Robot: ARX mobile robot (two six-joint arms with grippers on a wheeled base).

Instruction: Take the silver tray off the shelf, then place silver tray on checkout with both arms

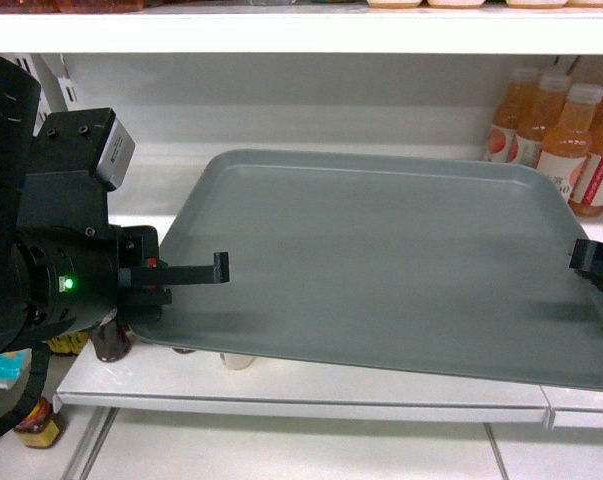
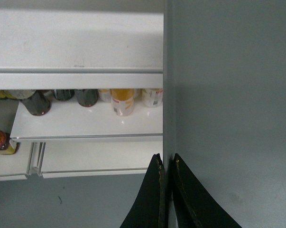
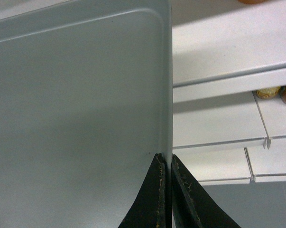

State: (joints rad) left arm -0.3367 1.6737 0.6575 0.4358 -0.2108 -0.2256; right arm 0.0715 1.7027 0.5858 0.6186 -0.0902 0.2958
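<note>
Shelf (image 1: 311, 395): glossy white boards; orange juice bottles (image 1: 571, 135) at the back right, jars (image 2: 122, 100) on a lower board.
Silver tray (image 1: 381, 260): tilted, front edge out past the shelf lip, apparently lifted clear of the board.
Left gripper (image 2: 166, 164): fingers pinching the tray's left rim.
Right gripper (image 3: 165, 164): fingers pinching the right rim.
Progress: grasp made and the lift seemingly begun; drawing the tray clear and setting it on the checkout, which is not in view, remain.

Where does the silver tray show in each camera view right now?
Head: flat silver rectangular tray fills the centre, over the white shelf board.
Left wrist: right half, left pincer clamping its edge.
Right wrist: left half, right pincer clamping its edge.
Shared landmark: the tray's rim.
</note>
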